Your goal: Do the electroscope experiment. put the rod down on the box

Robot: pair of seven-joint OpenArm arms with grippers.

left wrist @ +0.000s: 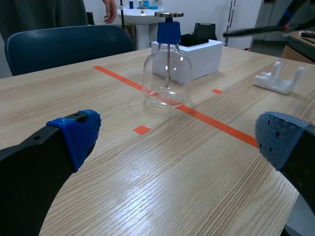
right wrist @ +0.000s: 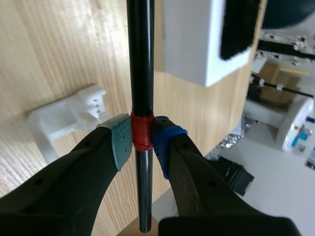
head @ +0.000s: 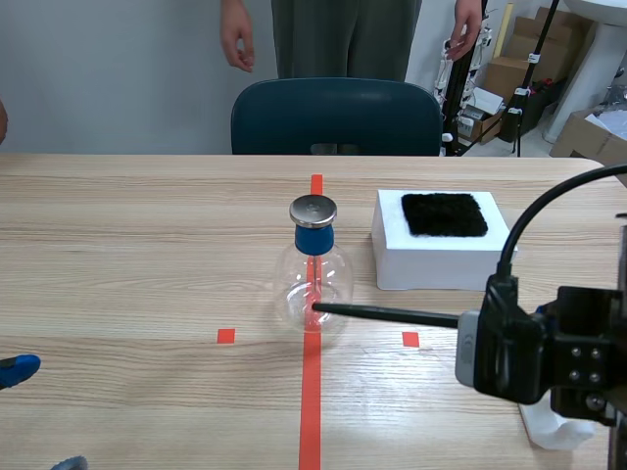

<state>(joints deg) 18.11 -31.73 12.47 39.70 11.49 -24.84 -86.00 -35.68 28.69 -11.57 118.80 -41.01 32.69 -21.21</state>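
A black rod (head: 387, 314) with a red band (right wrist: 142, 130) is pinched in my right gripper (right wrist: 142, 138), which is shut on it at the band. The rod lies level above the table, its tip near the glass flask electroscope (head: 313, 274) with a blue collar and metal disc (head: 313, 210). The white box (head: 441, 245) with a black cloth (head: 444, 213) on top stands beyond the rod, at the right of the flask. My left gripper (left wrist: 177, 142) is open low over the table, far from the flask (left wrist: 167, 73), with blue pads (left wrist: 81, 132).
A white plastic rod stand (right wrist: 69, 118) lies on the table near the right arm, also in the left wrist view as a stand (left wrist: 278, 81). A blue chair (head: 335, 116) and a standing person (head: 343, 39) are behind the table's far edge.
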